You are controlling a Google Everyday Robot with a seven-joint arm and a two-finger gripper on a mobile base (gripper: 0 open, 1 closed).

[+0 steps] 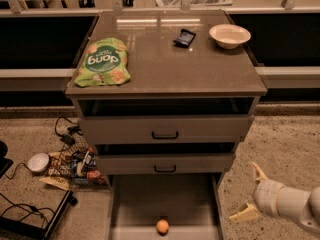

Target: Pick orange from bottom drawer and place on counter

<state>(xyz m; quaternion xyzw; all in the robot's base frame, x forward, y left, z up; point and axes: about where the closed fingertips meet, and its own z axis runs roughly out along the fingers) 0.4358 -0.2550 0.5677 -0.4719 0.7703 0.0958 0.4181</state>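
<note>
The orange [162, 226] lies on the floor of the pulled-out bottom drawer [140, 204], near its front edge at the bottom of the view. The counter [175, 64] is the glossy top of the cabinet above. My gripper [250, 193] is at the lower right, right of the drawer and outside it, its two pale fingers spread wide with nothing between them. It is well apart from the orange.
On the counter lie a green snack bag [102, 63] at the left, a small dark packet [184, 37] and a white bowl [230, 35] at the back right. Two upper drawers with black handles [165, 135] are shut. Cables and clutter [65, 161] lie on the floor at the left.
</note>
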